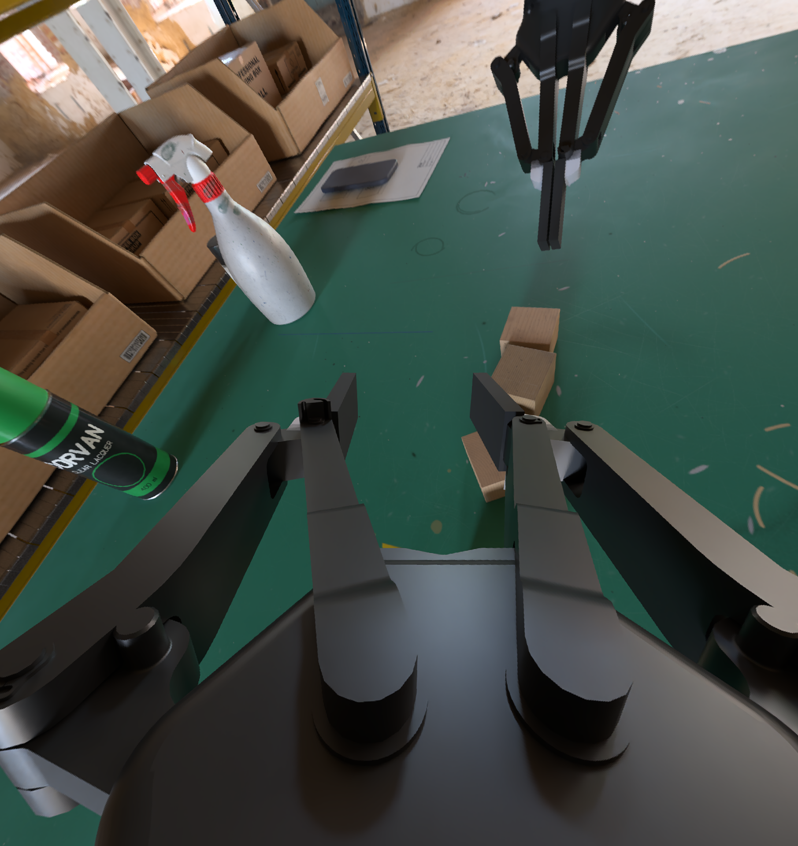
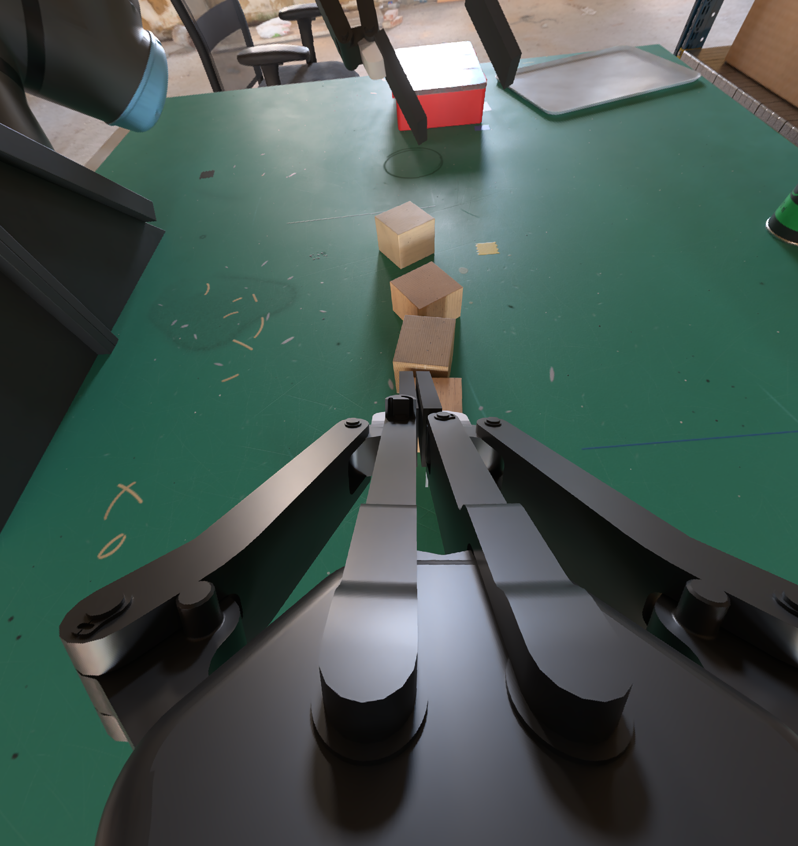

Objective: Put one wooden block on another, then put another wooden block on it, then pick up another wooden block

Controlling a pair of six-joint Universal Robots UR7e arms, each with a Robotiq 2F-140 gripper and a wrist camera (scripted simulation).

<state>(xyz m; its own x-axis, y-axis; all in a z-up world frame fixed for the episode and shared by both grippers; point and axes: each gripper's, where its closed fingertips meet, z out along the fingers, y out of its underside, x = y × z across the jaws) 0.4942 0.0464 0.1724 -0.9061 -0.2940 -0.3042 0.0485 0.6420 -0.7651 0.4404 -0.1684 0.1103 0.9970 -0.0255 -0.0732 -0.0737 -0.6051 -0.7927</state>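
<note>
Several wooden blocks lie in a row on the green table, none stacked. In the right wrist view they are a pale one (image 2: 406, 233), a second (image 2: 426, 290), a third (image 2: 424, 343) and a fourth (image 2: 452, 393) half hidden behind my fingertips. My right gripper (image 2: 417, 389) is shut and empty above the near end of the row; it also shows in the left wrist view (image 1: 551, 242). My left gripper (image 1: 417, 407) is open and empty, left of the row, with its right finger (image 1: 493, 412) in front of the blocks (image 1: 525, 375). The left gripper also shows in the right wrist view (image 2: 463, 105).
A white spray bottle (image 1: 259, 270) and a green-and-black spray can (image 1: 67, 439) stand along the table's shelf side, next to cardboard boxes (image 1: 127, 256). A phone (image 1: 360, 176) lies on a paper. A red box (image 2: 461, 103) and a grey tray (image 2: 603, 80) sit at one end.
</note>
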